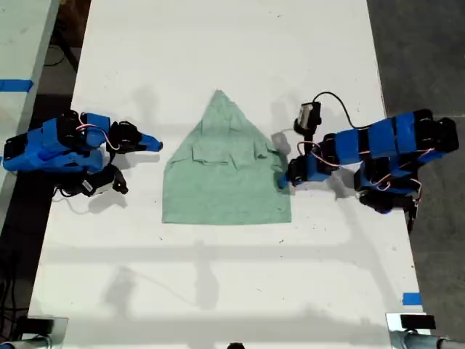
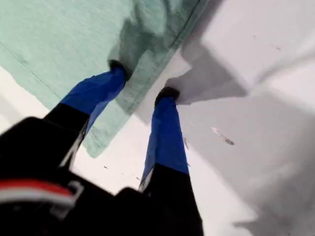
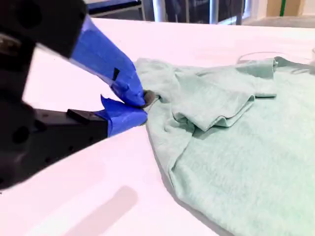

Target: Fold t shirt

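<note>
White table (image 1: 218, 291) fills the exterior view, with grey floor (image 1: 425, 58) past its edge on the exterior view's right. A pale mint-green t shirt (image 1: 225, 185) of soft fabric lies flat mid-table, its sides folded in to a pointed top and its bottom hem straight. My first gripper (image 1: 283, 178) reaches in from the exterior view's right, jaws apart across the shirt's side edge, one tip on cloth, one on bare table. My second gripper (image 1: 156, 145) lies low at the opposite edge, jaws nearly together; whether they pinch cloth I cannot tell.
</note>
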